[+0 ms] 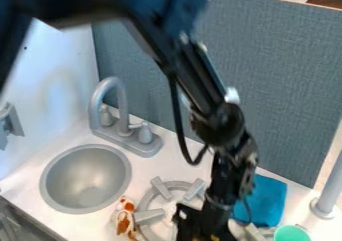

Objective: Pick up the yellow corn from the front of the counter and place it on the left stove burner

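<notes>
The gripper (200, 227) is over the right side of the burner (148, 216); I cannot tell whether its jaws are clenched or released. The toy (125, 219) lies left of the burner, apparently ungrasped; the cloth (270, 200) and cup (292, 233) are to its right.

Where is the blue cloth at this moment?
In the camera view, the blue cloth lies right of the middle, on the counter, just right of the robot arm, between the gray-blue partition and the green cup.
</notes>
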Controlling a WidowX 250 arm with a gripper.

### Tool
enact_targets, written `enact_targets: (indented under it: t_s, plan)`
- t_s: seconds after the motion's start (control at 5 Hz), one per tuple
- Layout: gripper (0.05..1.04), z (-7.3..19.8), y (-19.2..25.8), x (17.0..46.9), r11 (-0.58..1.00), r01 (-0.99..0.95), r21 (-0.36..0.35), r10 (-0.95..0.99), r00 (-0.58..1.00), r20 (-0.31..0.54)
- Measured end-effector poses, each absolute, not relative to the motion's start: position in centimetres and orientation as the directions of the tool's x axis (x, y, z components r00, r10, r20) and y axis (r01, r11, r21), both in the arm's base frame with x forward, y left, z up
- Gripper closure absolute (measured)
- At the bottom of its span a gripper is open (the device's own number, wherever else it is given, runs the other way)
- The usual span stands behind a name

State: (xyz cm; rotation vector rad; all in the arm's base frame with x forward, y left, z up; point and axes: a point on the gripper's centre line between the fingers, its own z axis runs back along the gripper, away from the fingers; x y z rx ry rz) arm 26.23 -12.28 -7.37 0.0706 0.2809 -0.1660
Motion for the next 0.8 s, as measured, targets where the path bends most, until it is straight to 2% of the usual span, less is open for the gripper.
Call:
enact_targets:
  t_s: [0.2,0.4,0.6,0.8]
  plan:
    - [0.411,-3.6,-11.1,26.7,0.993,0.119,0.009,-0.115,0.973,-0.200]
    - [0.411,-2.6,-8.1,28.0,1.000,0.025,0.000,-0.025,0.978,-0.206]
    - [0.411,-2.7,-5.8,29.4,0.997,-0.051,0.050,0.061,0.972,-0.226]
    - [0.411,-4.8,-5.3,29.9,0.994,-0.083,0.065,0.097,0.958,-0.271]
